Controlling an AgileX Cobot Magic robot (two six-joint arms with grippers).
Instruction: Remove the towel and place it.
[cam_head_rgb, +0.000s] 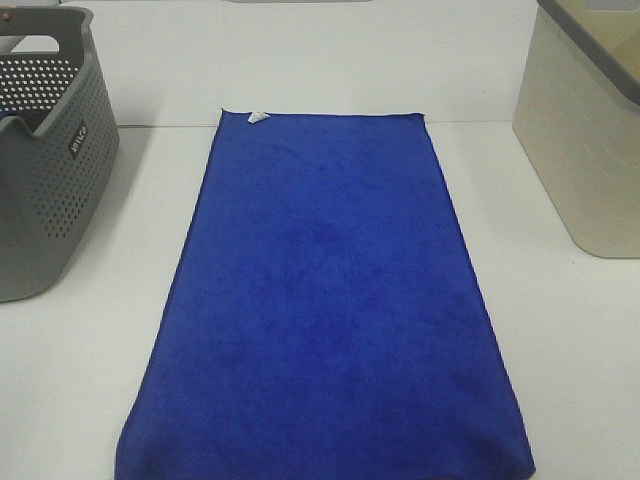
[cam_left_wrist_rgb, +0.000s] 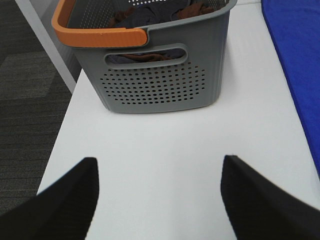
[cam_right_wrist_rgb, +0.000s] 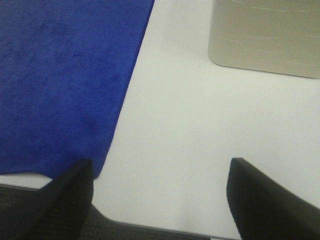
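From the high camera, the big royal-blue plush microfibre towel (cam_head_rgb: 325, 310) lies spread flat down the middle of the white bench (cam_head_rgb: 80, 400), long way running from the far side toward the near edge. No folds that I can see, hem looks straight, and there's a small white tag (cam_head_rgb: 257, 117) at its far left corner. On the left, well apart from the towel, sits a grey perforated plastic basket (cam_head_rgb: 50, 170) with a cut-out handle; it's only partly in frame. On the right, a beige plastic bin (cam_head_rgb: 585, 140), also cut off by the edge. Neither arm shows up here.

Left wrist camera: the left hand (cam_left_wrist_rgb: 160, 197) hangs over bare bench with its two black fingers (cam_left_wrist_rgb: 75, 200) spread apart and nothing between them, so it's open and empty. Past it is the grey basket with an orange band (cam_left_wrist_rgb: 100, 35) on its rim, and dark brownish and grey cloth (cam_left_wrist_rgb: 150, 12) piled inside. A strip of the blue towel shows along one side, not touching the basket.

Right wrist camera: the right hand (cam_right_wrist_rgb: 160, 197) is spread wide too, holding nothing. It sits above the near edge of the bench, right by a near corner of the towel. One black finger (cam_right_wrist_rgb: 65, 200) overlaps that corner in the picture, but I can't tell if it actually touches. The beige bin is further out, clear of the towel.
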